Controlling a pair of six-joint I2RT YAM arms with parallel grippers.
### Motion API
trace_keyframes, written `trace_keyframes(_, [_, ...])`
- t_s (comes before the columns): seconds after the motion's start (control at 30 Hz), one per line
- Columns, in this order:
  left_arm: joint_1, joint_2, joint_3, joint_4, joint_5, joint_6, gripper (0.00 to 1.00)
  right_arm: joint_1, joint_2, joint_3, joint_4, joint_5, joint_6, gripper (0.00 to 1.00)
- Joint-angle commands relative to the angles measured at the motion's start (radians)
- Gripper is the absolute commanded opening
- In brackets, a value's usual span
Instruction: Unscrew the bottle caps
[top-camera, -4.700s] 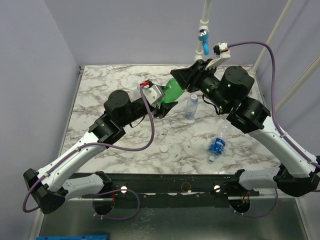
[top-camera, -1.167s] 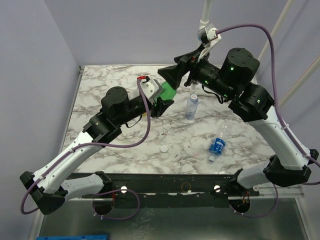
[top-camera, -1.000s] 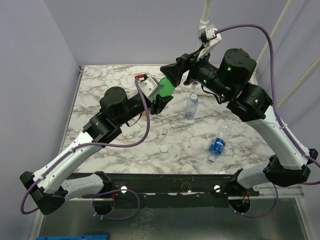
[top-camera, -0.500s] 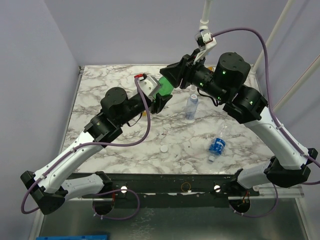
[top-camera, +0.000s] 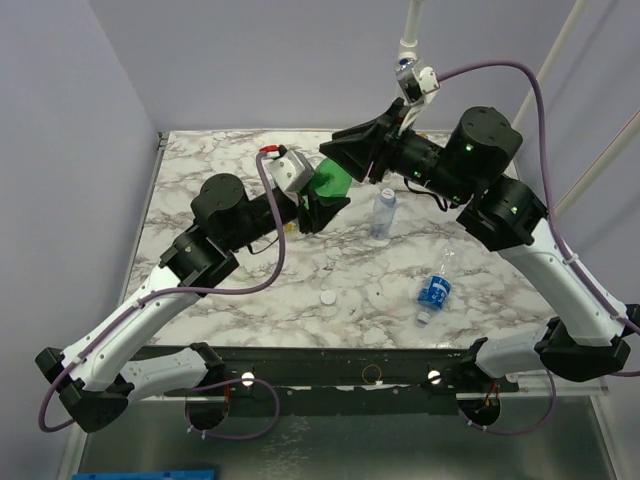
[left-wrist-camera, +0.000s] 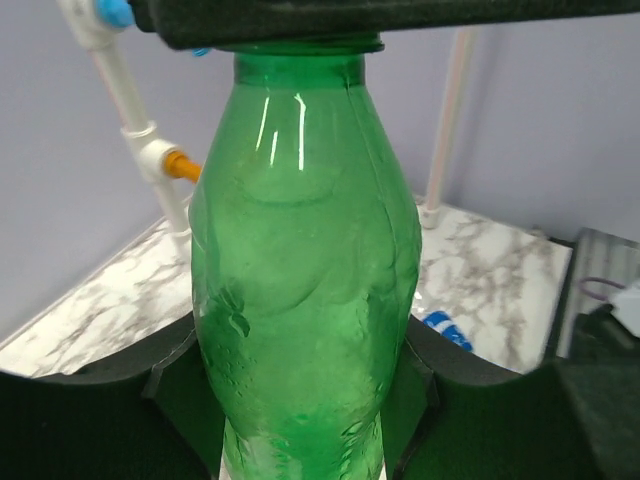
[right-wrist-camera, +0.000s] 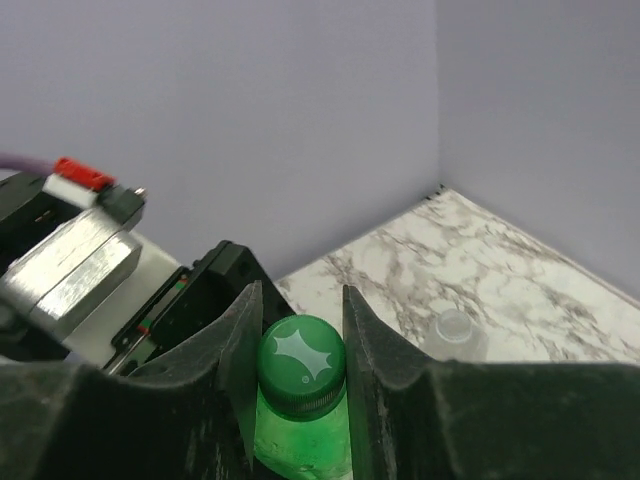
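My left gripper (top-camera: 322, 203) is shut on the body of the green bottle (top-camera: 329, 183) and holds it up off the marble table (top-camera: 220, 160). In the left wrist view the green bottle (left-wrist-camera: 305, 250) fills the middle, with my left gripper (left-wrist-camera: 305, 385) clamped on both its sides. My right gripper (top-camera: 352, 160) is shut on the green cap (right-wrist-camera: 302, 365), which sits on the bottle's neck. In the right wrist view my right gripper (right-wrist-camera: 300, 325) has one finger pressed on each side of the cap.
A small clear bottle (top-camera: 383, 213) stands upright right of the green one. Another with a blue label (top-camera: 435, 290) lies near the front right. A loose white cap (top-camera: 327, 298) lies on the table. A white pipe with a blue valve (top-camera: 405, 65) rises at the back.
The right wrist has turned about the cap, its camera mount swinging upward. Both grippers, still on the green bottle, have lifted it and shifted it slightly left.
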Motion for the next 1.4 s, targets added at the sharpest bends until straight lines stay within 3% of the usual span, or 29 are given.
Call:
trace_keyframes(0.0, [-0.001,-0.038,0.067,-0.026,0.272,-0.136,0.0,0.01,-0.065,-0.025,0.084,-0.386,-0.071,0.01])
trace_keyframes(0.2, [-0.001,-0.039,0.096,-0.068,0.519,-0.196,0.0,0.007,-0.057,-0.005,0.053,-0.755,-0.085,0.01])
trace_keyframes(0.33, [-0.001,-0.037,0.097,-0.071,0.594,-0.218,0.0,0.006,-0.066,-0.019,0.059,-0.815,-0.081,0.01])
trace_keyframes(0.43, [-0.001,-0.037,0.096,-0.086,0.564,-0.181,0.0,0.006,-0.081,-0.031,0.063,-0.742,-0.085,0.01])
trace_keyframes(0.47, [-0.001,-0.038,0.093,-0.09,0.534,-0.16,0.0,0.005,-0.087,-0.034,0.067,-0.659,-0.082,0.05])
trace_keyframes(0.5, [0.0,-0.038,0.087,-0.094,0.496,-0.141,0.0,0.005,-0.098,-0.042,0.075,-0.56,-0.077,0.18])
trace_keyframes(0.57, [0.0,-0.041,0.069,-0.092,0.365,-0.081,0.0,0.004,-0.107,-0.047,0.089,-0.312,-0.072,0.57])
trace_keyframes(0.6, [-0.001,-0.041,0.059,-0.09,0.299,-0.051,0.0,0.005,-0.104,-0.039,0.089,-0.228,-0.07,0.71])
trace_keyframes(0.63, [-0.001,-0.037,0.05,-0.088,0.216,-0.019,0.0,0.005,-0.099,-0.032,0.086,-0.154,-0.068,0.8])
trace_keyframes(0.7, [0.0,-0.033,0.028,-0.072,0.075,0.054,0.0,0.007,-0.07,0.009,0.05,-0.053,-0.061,0.87])
trace_keyframes(0.8, [0.0,-0.038,-0.007,-0.014,-0.064,0.106,0.0,0.006,0.003,0.09,-0.043,0.073,-0.052,0.88])
trace_keyframes(0.93, [-0.001,-0.037,-0.019,0.017,-0.132,0.124,0.0,0.006,0.058,0.139,-0.109,0.194,-0.044,0.82])
trace_keyframes(1.13, [0.0,-0.032,-0.025,0.029,-0.16,0.125,0.0,0.006,0.069,0.123,-0.093,0.177,-0.032,0.75])
trace_keyframes(1.27, [0.0,-0.029,-0.026,0.038,-0.165,0.12,0.0,0.006,0.064,0.099,-0.072,0.15,-0.016,0.62])
trace_keyframes(1.37, [-0.001,-0.028,-0.027,0.04,-0.164,0.117,0.0,0.006,0.064,0.09,-0.062,0.13,-0.006,0.58])
